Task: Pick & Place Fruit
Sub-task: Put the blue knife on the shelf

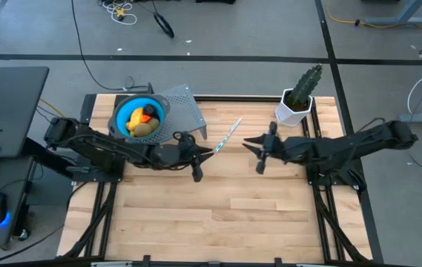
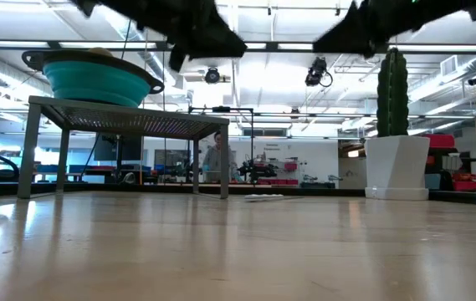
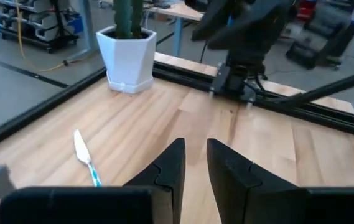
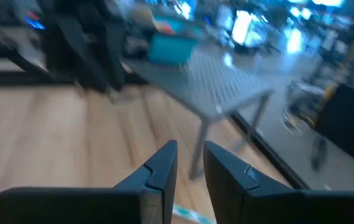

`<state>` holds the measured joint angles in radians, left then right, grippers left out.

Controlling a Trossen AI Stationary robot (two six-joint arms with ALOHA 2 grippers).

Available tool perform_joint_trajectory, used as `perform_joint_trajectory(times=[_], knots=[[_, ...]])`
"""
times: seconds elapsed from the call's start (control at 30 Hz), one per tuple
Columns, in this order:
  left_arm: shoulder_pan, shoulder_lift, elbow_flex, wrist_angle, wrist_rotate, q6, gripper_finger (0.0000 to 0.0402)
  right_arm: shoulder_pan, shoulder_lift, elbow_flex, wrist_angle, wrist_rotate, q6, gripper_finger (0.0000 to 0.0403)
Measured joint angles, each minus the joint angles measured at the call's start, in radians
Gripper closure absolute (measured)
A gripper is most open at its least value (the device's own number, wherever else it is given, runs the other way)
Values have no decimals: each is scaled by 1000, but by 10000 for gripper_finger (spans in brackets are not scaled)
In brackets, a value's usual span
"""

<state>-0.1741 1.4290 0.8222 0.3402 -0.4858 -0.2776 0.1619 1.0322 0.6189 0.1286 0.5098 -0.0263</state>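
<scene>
The fruit [image 1: 143,119] lies heaped in one blue bowl [image 1: 124,111] on a small grey rack [image 1: 184,111] at the table's [image 1: 211,215] far left corner. Yellow-orange, olive and blackish pieces show, though their count cannot be told. The left gripper [image 1: 198,162] hangs just beside the rack, its fingers [image 3: 170,168] nearly closed on nothing. The right gripper [image 1: 260,153] hangs well apart from the bowl, near one potted cactus [image 1: 299,95], slightly open and empty. One pale stick [image 1: 226,135] lies between both grippers.
</scene>
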Motion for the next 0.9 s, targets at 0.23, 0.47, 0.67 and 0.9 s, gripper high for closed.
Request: perform_joint_trajectory(times=[0.23,0.47,0.67,0.9], knots=[[9,138,248,-212,-16,49,328,-15,-161,0,-49,-126,-51,318],[80,359,436,-362,-20,-31,315,-17,-244,0,-130,-85,-89,318],[126,471,586,-510,-64,-83,233,-17,-318,-1,-225,-92,-106,318],[181,557,617,-517,-53,-161,165,-18,-362,-1,-240,-92,-141,318]])
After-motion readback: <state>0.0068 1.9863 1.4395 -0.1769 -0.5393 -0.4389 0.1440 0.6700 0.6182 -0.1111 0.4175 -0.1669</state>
